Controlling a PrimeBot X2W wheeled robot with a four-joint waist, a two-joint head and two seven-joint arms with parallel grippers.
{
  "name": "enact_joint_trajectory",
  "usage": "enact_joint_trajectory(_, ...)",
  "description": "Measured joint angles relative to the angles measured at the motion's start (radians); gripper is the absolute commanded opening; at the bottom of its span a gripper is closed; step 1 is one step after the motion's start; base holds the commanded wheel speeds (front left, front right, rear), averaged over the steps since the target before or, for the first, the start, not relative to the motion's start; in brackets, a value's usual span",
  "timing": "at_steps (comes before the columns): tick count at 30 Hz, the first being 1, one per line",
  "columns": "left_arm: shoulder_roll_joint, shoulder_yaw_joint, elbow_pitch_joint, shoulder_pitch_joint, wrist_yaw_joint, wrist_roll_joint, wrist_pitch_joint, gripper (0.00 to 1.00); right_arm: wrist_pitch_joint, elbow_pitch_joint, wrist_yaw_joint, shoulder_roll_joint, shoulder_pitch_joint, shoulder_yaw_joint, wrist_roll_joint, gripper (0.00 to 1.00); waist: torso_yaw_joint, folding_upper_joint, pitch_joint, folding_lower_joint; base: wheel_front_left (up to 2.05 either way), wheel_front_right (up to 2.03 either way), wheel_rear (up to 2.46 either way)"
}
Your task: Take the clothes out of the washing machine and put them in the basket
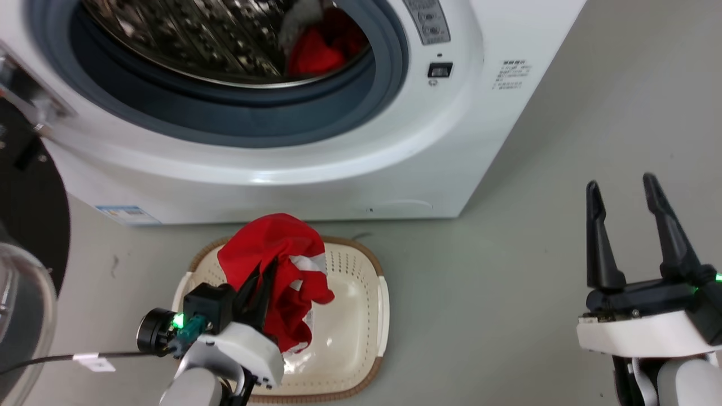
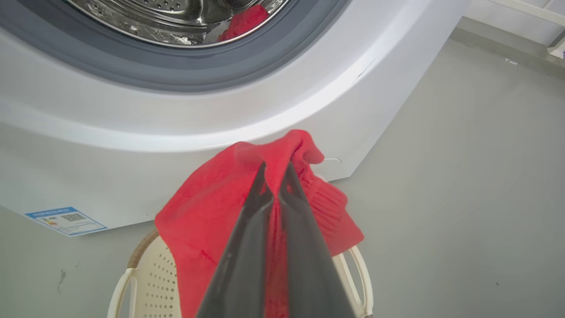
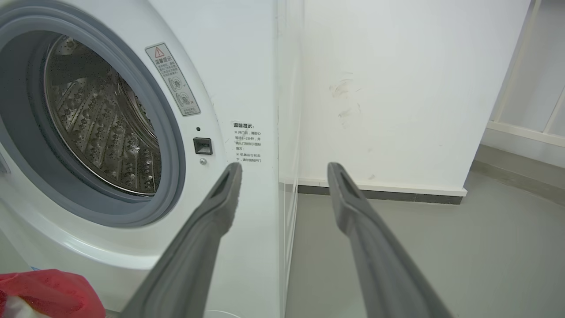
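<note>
a red garment (image 1: 293, 276) with white stripes is held above the basket (image 1: 361, 282), pinched between the all but closed fingers of the left gripper (image 2: 276, 172). the cloth is draped over the fingertips and hangs down into the basket; whether its lower folds touch the bottom cannot be told. the basket, cream with perforated sides and a brown rim, is set on the grey floor (image 1: 507, 282) just in front of the washing machine (image 1: 338, 158). a second red garment (image 1: 321, 48) is seen inside the steel drum (image 1: 186, 39), at its right side in the head view, with a pale patch of cloth beside it. the drum is ringed by the grey door seal (image 1: 225, 113), and the glass door (image 1: 22, 304) stands open at the machine's left. a blue label (image 1: 121, 213) is stuck low on the left of the machine's front, and a warning sticker (image 3: 173, 79) is placed to the right of the seal. the right gripper (image 1: 620, 183) is held well apart from the basket, to the right of the machine and above the floor; its fingers are spread wide and nothing is gripped between them. a white wall (image 3: 397, 88) is seen beyond the machine in the right wrist view.
</note>
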Motion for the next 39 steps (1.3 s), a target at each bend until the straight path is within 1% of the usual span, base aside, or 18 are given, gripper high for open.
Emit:
enact_joint_trajectory(5, -0.012, -0.013, 0.202, -0.112, -0.02, -0.003, -0.03, 0.0, 0.0, -0.016, 0.0, 0.0, -0.055, -0.004, 0.0, 1.0, -0.02, 0.0, 0.1, 0.0, 0.0, 0.0, 0.0)
enact_joint_trajectory(12, -0.031, -0.042, 0.461, -0.311, -0.034, 0.023, -0.048, 0.0, 0.0, -0.034, 0.0, 0.0, -0.124, -0.021, 0.012, 1.0, -0.049, 0.0, 0.259, 0.0001, 0.0, 0.0, 0.0)
enact_joint_trajectory(16, -0.036, -0.069, 0.612, -0.423, -0.036, 0.055, -0.051, 0.0, 0.0, -0.039, 0.0, -0.001, -0.157, -0.024, 0.028, 1.0, -0.065, 0.0, 0.351, 0.0002, 0.0, 0.0, 0.0)
enact_joint_trajectory(20, -0.035, -0.089, 0.732, -0.525, -0.033, 0.081, -0.051, 0.0, 0.0, -0.043, 0.0, 0.0, -0.185, -0.031, 0.048, 1.0, -0.084, 0.0, 0.432, 0.0002, 0.0, 0.0, 0.0)
enact_joint_trajectory(26, -0.029, -0.122, 0.9, -0.632, -0.02, 0.108, 0.0, 0.0, 0.0, -0.044, 0.0, -0.001, -0.212, -0.023, 0.074, 1.0, -0.119, 0.0, 0.525, 0.0003, 0.0, 0.0, 0.0)
enact_joint_trajectory(29, -0.029, -0.134, 0.943, -0.655, -0.02, 0.114, 0.062, 0.0, 0.0, -0.041, 0.0, -0.001, -0.214, -0.022, 0.082, 1.0, -0.136, -0.0001, 0.552, 0.0002, 0.0, 0.0, 0.0)
enact_joint_trajectory(30, -0.029, -0.142, 0.951, -0.657, -0.02, 0.119, 0.084, 0.33, 0.0, -0.039, 0.0, -0.001, -0.216, -0.022, 0.084, 1.0, -0.142, -0.0001, 0.556, 0.0002, 0.0, 0.0, 0.0)
enact_joint_trajectory(31, -0.028, -0.146, 0.956, -0.657, -0.019, 0.122, 0.094, 1.0, 0.0, -0.035, 0.0, -0.001, -0.219, -0.02, 0.087, 1.0, -0.146, 0.0, 0.558, 0.0002, 0.0, 0.0, 0.0)
enact_joint_trajectory(36, -0.037, -0.137, 0.968, -0.644, -0.021, 0.095, 0.115, 1.0, 0.0, -0.024, 0.0, -0.001, -0.224, -0.019, 0.091, 1.0, -0.151, -0.0001, 0.531, 0.0001, 0.0, 0.0, 0.0)
enact_joint_trajectory(39, -0.043, -0.137, 0.972, -0.613, -0.029, 0.082, 0.111, 1.0, 0.0, -0.019, 0.0, 0.0, -0.222, -0.02, 0.09, 1.0, -0.148, 0.0, 0.501, 0.0001, 0.0, 0.0, 0.0)
